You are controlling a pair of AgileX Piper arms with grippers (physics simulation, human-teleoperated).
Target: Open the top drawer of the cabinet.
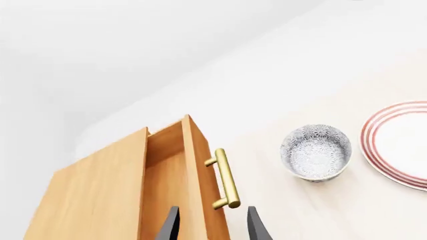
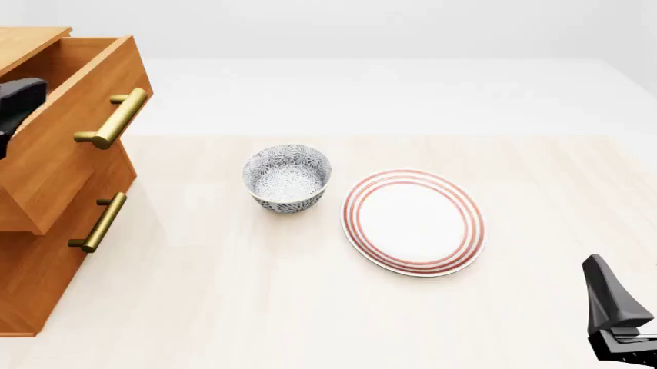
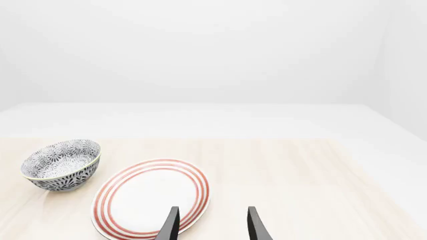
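The cabinet point(image 2: 31, 284) stands at the table's left edge. Its top drawer point(image 2: 77, 92) is pulled out past the drawer below, and its brass handle point(image 2: 111, 119) points toward the bowl. In the left wrist view the open top drawer point(image 1: 190, 165) and its handle point(image 1: 225, 178) lie just ahead of my left gripper point(image 1: 213, 227). That gripper is open, and the handle's near end lies ahead of the fingertips, untouched. In the front view my left gripper point(image 2: 21, 100) is a black shape at the left edge by the drawer front. My right gripper point(image 3: 213, 227) is open and empty.
A blue patterned bowl point(image 2: 288, 178) sits right of the cabinet, and a white plate with red rings point(image 2: 413, 221) sits beside it. My right gripper point(image 2: 616, 311) is at the front right corner. The second drawer's handle point(image 2: 100, 223) is below the open drawer.
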